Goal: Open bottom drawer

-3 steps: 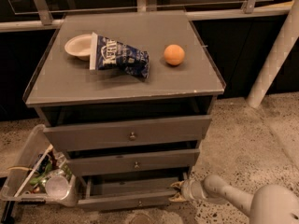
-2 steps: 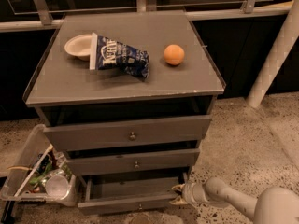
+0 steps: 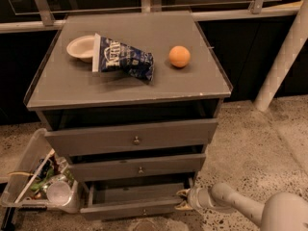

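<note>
The bottom drawer [image 3: 130, 209] is the lowest grey front of the cabinet, with a tiny knob [image 3: 143, 212] at its centre. It stands pulled out, and its inside shows from above. My gripper [image 3: 183, 199] is at the drawer's right front corner, its fingers on either side of the drawer's right end. The pale arm [image 3: 240, 207] runs off to the lower right. Above are the middle drawer [image 3: 137, 167] and the top drawer [image 3: 132, 137], both slightly out.
On the cabinet top [image 3: 202, 85] lie a white bowl [image 3: 81, 47], a blue chip bag [image 3: 124, 58] and an orange [image 3: 179, 56]. A clear bin [image 3: 38, 179] of rubbish stands on the floor at the left. A white post [image 3: 281, 57] rises at the right.
The bottom drawer has come a little further out of the cabinet. The gripper has stayed at its right front corner and moved outward with it.
</note>
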Robot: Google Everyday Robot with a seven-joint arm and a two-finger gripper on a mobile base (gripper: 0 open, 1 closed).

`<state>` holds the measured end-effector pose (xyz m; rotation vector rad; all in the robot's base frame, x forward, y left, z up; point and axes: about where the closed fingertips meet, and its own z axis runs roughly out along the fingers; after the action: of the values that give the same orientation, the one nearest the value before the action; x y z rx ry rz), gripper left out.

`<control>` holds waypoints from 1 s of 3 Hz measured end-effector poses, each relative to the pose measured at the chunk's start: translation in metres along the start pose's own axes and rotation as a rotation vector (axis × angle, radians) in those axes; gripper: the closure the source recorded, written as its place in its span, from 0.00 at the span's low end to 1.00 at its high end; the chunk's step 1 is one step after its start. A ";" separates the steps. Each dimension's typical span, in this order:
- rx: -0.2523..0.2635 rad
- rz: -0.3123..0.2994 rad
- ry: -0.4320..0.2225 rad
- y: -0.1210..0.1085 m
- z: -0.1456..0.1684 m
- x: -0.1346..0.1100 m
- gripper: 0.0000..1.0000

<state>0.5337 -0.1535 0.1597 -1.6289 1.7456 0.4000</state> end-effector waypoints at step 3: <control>-0.046 0.013 -0.031 0.035 -0.002 0.016 0.13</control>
<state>0.5008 -0.1609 0.1420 -1.6358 1.7361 0.4728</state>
